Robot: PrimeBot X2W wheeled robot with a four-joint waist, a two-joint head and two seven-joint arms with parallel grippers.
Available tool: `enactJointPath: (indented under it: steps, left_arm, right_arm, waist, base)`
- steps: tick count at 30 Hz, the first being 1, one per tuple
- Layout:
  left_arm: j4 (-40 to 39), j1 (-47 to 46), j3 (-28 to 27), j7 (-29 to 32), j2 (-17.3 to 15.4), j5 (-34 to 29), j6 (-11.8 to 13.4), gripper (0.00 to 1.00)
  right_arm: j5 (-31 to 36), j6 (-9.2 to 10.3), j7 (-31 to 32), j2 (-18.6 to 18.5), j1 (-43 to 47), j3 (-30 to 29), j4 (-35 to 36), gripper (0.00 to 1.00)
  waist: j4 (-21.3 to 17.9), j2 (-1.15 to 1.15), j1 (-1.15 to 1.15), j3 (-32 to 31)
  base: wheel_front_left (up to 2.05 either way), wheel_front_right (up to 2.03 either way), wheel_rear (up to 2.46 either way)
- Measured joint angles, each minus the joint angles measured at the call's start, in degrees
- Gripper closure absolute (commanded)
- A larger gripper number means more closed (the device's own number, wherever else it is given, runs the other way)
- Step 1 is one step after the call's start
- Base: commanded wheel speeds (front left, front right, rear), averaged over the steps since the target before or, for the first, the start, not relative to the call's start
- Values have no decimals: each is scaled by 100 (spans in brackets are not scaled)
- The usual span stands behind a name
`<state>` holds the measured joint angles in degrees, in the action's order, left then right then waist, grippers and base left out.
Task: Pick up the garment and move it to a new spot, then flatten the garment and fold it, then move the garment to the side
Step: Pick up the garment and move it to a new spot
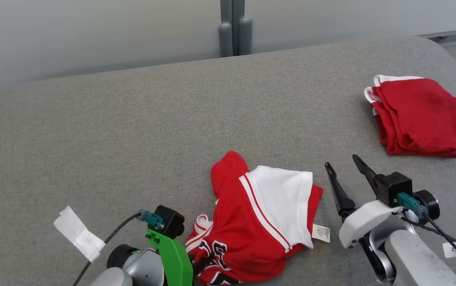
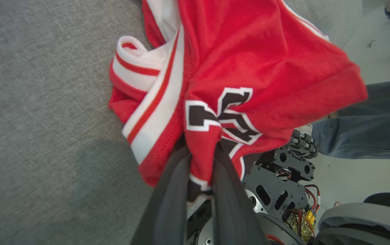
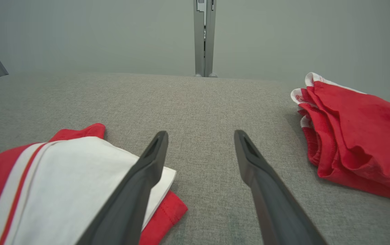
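The garment (image 1: 263, 214) lies crumpled, near and central on the counter (image 1: 132, 131), its near edge clamped in the left end effector (image 2: 201, 153). The right end effector (image 1: 341, 161) stands apart, empty, just right of it. Judged: grasp made; moving, flattening, folding and setting aside all outstanding.

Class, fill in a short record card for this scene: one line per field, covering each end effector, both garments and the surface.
Surface: grey fabric-covered table
Left end effector: shut on the red-and-white jersey, near its printed edge
Right end effector: open, empty, right of the jersey
Other item: folded red garment, far right, apart from the jersey
Jersey state: crumpled, not yet flattened
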<state>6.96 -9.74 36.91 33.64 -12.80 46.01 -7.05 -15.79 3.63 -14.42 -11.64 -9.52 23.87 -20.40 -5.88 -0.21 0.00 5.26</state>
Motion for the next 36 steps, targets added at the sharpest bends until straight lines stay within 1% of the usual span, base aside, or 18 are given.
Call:
enactJointPath:
  steps: [2,3,5,6,8,9,10,11,12,13,14,16,17,18,23,28,31,36]
  left_arm:
    - [-8,41,-3,-141,-32,-134,2,100]
    - [-8,41,-25,-234,-65,-231,19,96]
    - [-2,41,-169,-412,-127,-407,109,92]
    - [3,41,-272,-520,-132,-420,194,93]
    - [5,37,-411,-720,-200,-571,299,98]
    - [18,39,-487,-814,-240,-612,349,91]
    - [27,41,-595,-912,-253,-612,433,79]
    - [32,41,-679,-981,-264,-612,488,73]
    - [33,42,-710,-1012,-272,-612,510,61]
    - [37,49,-710,-1059,-279,-621,542,4]
    - [38,61,-711,-1132,-291,-712,580,0]
    - [42,81,-750,-1288,-364,-907,701,0]
    - [44,103,-787,-1329,-390,-910,746,0]
    - [29,187,-815,-1410,-392,-909,832,0]
    - [-19,274,-940,-1695,-266,-910,1028,0]
    - [-91,276,-996,-1863,-151,-913,1073,0]
    - [-122,276,-975,-1934,-82,-932,1113,0]
    - [-100,277,-928,-2006,-71,-965,1118,0]
  right_arm:
    - [0,-10,0,-11,-3,38,-32,0]
    - [0,-11,0,-14,-3,58,-46,0]
    - [0,-58,1,-10,-3,105,-71,0]
    - [0,-74,1,2,-3,132,-81,0]
    - [-10,-115,1,59,-3,193,-114,0]
    - [-18,-135,1,89,-3,241,-134,0]
    - [-24,-169,4,122,-3,294,-147,0]
    - [-24,-204,14,147,-3,344,-163,0]
    - [-24,-212,19,178,-3,385,-180,0]
    - [-25,-213,19,213,-1,411,-199,0]
    - [-30,-229,20,242,1,434,-213,0]
    - [-32,-263,34,280,2,480,-243,0]
    - [-35,-265,35,286,10,486,-257,0]
    - [-49,-313,36,283,42,505,-289,0]
    - [-49,-431,86,338,102,691,-411,0]
    - [-129,-599,98,472,184,825,-461,0]
    - [-144,-678,145,469,185,846,-522,0]
    - [-143,-719,170,479,155,901,-653,0]
  waist:
    - [98,0,0,-10]
    - [149,0,0,-15]
    - [249,0,0,-24]
    - [297,0,0,-28]
    - [391,0,0,-35]
    - [432,0,0,-38]
    - [469,0,0,-43]
    - [496,0,0,-47]
    - [513,0,0,-52]
    - [519,0,0,-57]
    - [514,0,0,-58]
    - [481,0,0,-54]
    - [459,0,0,-53]
    - [408,0,0,-49]
    - [265,0,0,-30]
    - [196,0,0,20]
    - [221,0,0,60]
    - [311,0,0,108]
  base:
    - [0,0,0]
    - [0,0,0]
    - [0,0,0]
    - [0,0,0]
    - [0,0,0]
    - [0,0,0]
    - [0,0,0]
    - [0,0,0]
    - [0,0,0]
    - [0,0,0]
    - [0,0,0]
    - [0,0,0]
    - [0,0,0]
    - [0,0,0]
    - [0,0,0]
    - [0,0,0]
    - [0,0,0]
    - [0,0,0]
